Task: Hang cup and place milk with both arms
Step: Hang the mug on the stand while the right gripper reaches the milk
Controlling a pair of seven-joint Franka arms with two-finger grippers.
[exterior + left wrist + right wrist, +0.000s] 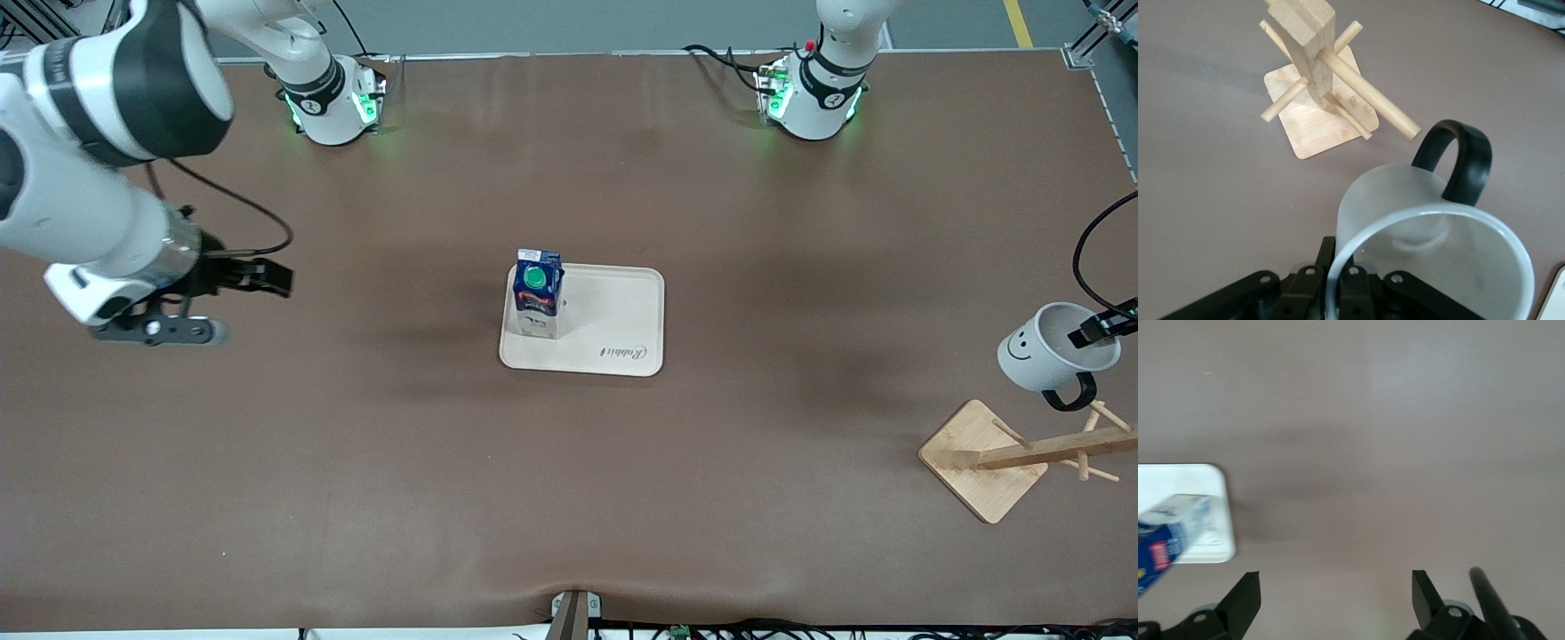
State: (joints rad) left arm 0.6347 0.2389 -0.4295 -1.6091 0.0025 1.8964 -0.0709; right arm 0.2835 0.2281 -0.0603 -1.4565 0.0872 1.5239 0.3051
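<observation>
The white cup (1053, 351) with a smiley face and a black loop handle hangs in my left gripper (1095, 331), which is shut on its rim, over the wooden peg rack (1049, 452) at the left arm's end of the table. In the left wrist view the cup (1431, 247) is close to a peg of the rack (1318, 63). The blue milk carton (539, 293) with a green cap stands upright on the beige tray (613, 329) at mid table. My right gripper (253, 277) is open and empty over bare table toward the right arm's end. The right wrist view shows the milk (1168, 543) on the tray (1198, 487).
The rack stands upright but looks tipped in the front view, its square base (973, 444) toward the tray and its pegs toward the table's edge. The brown table (356, 462) is bare between the tray and both arms. Cables run along the table's near edge.
</observation>
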